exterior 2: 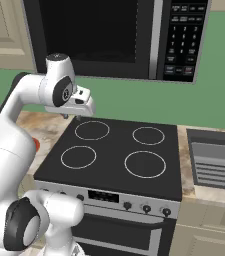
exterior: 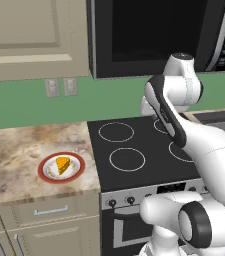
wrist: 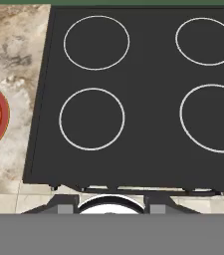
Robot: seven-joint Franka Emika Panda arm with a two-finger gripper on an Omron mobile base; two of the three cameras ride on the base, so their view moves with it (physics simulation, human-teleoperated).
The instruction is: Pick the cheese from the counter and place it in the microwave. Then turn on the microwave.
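Cheese (exterior: 63, 164) sits on red-rimmed plate (exterior: 79, 167) on counter (exterior: 14, 150), left of stovetop (exterior: 134, 150); gripper (exterior 2: 73, 116) hovers above stovetop, jaws open, holding nothing; microwave (exterior 2: 94, 35) overhead; risk: misaligned jaws descending would shove the wedge or skid the plate.
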